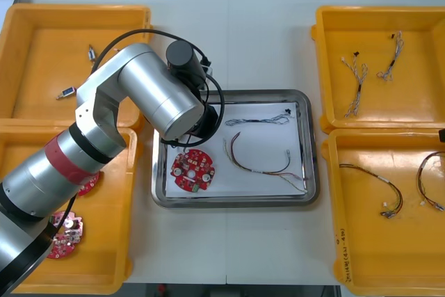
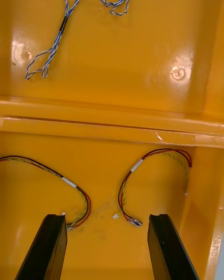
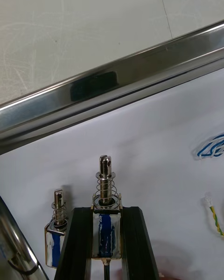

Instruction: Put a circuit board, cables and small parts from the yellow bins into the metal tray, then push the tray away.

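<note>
Clenched jaws on the left gripper [image 3: 106, 212], pinching a small metal part [image 3: 106, 191] low over the left side of the tray [image 3: 116, 81], right beside another part [image 3: 56, 228]. Guessing to drop it alongside. Released jaws on the right gripper [image 2: 106, 224], parked over cables [image 2: 154, 168] in the near right bin [image 2: 112, 123].

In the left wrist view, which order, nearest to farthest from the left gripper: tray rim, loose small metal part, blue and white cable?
The left gripper holds a second small metal part.
1. Loose small metal part, beside one finger.
2. Tray rim, beyond that part.
3. Blue and white cable, on the white floor, other side.
The right gripper hangs open over a yellow bin.
</note>
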You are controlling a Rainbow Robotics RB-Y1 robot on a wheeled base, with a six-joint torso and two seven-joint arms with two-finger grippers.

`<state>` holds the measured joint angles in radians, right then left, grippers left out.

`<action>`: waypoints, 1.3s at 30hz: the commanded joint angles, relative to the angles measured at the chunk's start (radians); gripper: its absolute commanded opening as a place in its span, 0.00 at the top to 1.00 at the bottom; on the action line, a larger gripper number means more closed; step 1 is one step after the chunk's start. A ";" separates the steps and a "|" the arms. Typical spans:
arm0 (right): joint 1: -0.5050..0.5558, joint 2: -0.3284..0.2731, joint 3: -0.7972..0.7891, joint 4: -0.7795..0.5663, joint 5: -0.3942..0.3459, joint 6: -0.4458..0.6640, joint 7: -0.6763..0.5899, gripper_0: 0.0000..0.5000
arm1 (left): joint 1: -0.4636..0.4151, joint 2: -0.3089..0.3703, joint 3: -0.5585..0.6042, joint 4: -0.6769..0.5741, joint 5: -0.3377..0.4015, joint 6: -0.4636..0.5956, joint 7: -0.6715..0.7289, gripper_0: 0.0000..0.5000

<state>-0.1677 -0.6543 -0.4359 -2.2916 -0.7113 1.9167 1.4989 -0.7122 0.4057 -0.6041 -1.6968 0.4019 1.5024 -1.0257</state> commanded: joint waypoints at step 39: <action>0.025 0.102 0.000 0.115 0.079 0.003 -0.051 0.00 | -0.024 0.007 0.207 -0.265 0.061 0.288 0.125 0.00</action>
<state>-0.1598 -0.5603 -0.4460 -2.1703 -0.6396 1.9167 1.4892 -0.7122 0.4054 -0.4714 -1.8948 0.4340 1.7467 -0.9310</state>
